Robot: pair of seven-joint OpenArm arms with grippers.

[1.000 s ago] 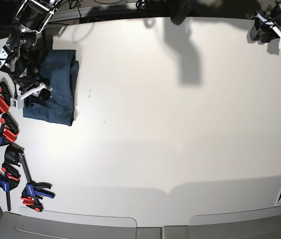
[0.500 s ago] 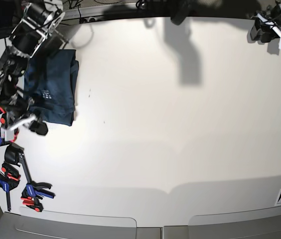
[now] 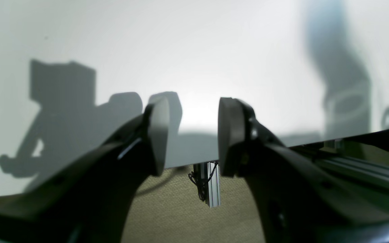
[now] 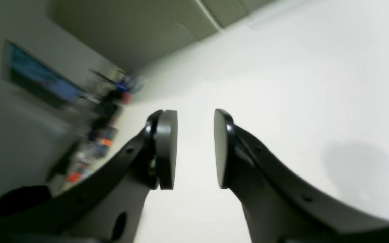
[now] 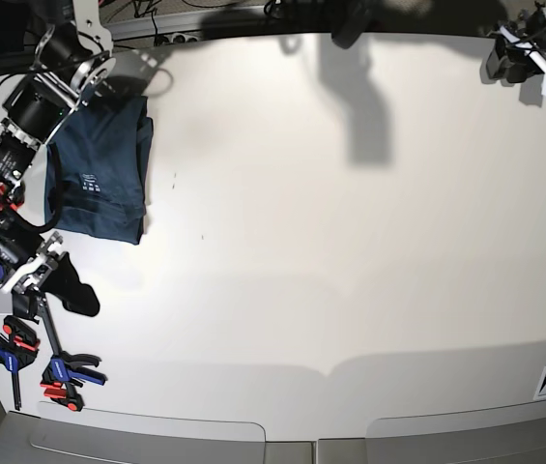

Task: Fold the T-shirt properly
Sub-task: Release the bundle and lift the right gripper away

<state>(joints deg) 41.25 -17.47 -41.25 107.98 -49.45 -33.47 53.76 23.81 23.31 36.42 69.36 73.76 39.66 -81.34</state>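
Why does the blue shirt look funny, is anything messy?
Nothing looks broken or spilled. The T-shirt lies folded at the table's far left edge, slightly uneven on its right side. Both grippers are open and empty: right gripper beside it, left gripper far away.

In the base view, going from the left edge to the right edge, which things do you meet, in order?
Clamps → right gripper → T-shirt → bare white table → left gripper.
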